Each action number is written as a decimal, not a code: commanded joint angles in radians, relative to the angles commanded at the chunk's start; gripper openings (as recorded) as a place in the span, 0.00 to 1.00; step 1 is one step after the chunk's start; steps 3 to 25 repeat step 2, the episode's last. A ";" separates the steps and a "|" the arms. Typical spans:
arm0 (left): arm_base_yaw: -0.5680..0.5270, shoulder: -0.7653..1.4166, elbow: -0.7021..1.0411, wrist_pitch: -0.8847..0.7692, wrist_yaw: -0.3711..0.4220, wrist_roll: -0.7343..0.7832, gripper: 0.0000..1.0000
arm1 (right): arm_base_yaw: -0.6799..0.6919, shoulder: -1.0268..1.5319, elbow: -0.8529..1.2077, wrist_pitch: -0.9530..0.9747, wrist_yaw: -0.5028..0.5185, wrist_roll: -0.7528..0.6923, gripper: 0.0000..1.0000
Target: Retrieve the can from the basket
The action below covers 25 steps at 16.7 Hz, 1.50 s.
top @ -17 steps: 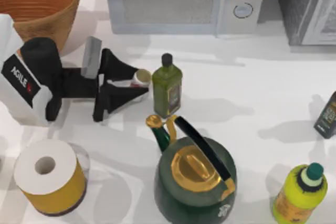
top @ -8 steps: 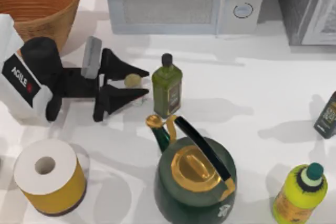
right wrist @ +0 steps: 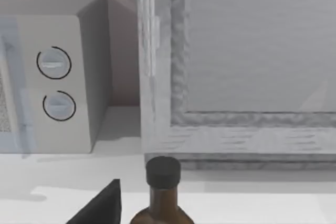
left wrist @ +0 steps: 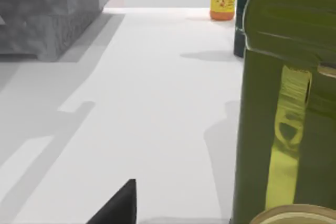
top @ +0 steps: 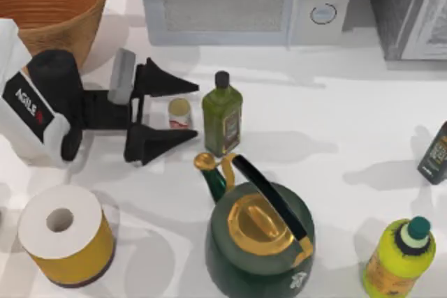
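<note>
I see a bright white bench (top: 363,123) with soft gray shadows; everything looks a bit blurry, maybe.

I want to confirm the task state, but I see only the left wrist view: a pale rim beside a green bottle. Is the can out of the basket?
Observer: Yes. From above, the can stands upright on the table, apart from the basket.
Operator: Do the jaws hold it?
Observer: No. The left arm's jaws stand open, one on each side of it.
</note>
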 joint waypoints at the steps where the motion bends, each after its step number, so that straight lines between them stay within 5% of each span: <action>1: 0.000 0.000 0.000 0.000 0.000 0.000 1.00 | 0.000 0.000 0.000 0.000 0.000 0.000 1.00; 25: 0.000 0.000 0.000 0.000 0.000 0.000 1.00 | 0.000 0.000 0.000 0.000 0.000 0.000 1.00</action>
